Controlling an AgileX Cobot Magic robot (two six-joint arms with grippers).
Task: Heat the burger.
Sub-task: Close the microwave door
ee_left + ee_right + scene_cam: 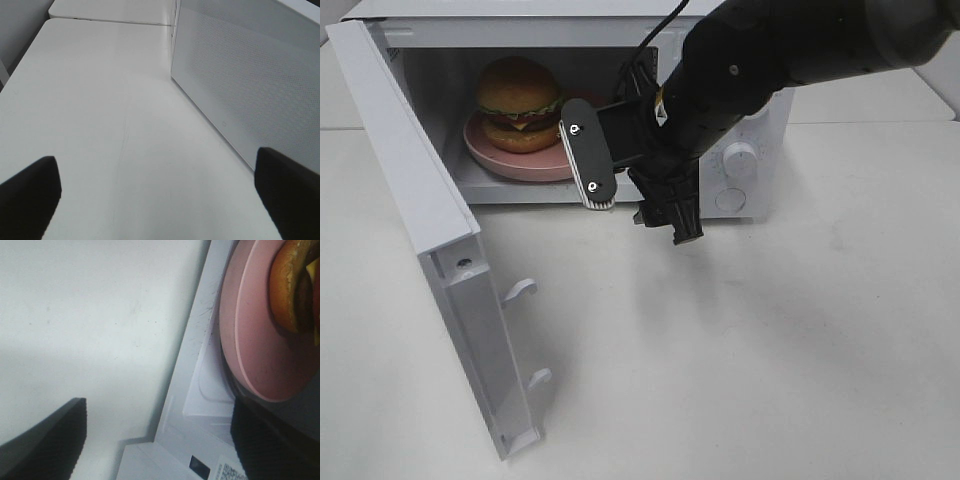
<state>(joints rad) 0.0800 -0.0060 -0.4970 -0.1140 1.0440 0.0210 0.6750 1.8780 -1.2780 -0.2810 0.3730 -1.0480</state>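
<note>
Pink plate [495,158] bearing the burger [518,98] sits inside the open microwave [745,195]; right gripper [642,216] gapes empty at its mouth, left gripper [159,172] gapes over the table [100,100].

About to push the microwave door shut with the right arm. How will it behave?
The door looks rigid and is hinged at the left side of the microwave, so it should swing rather than flex. Its two latch hooks probably need a firm last push. The table looks smooth, so the whole unit might slide back.
</note>
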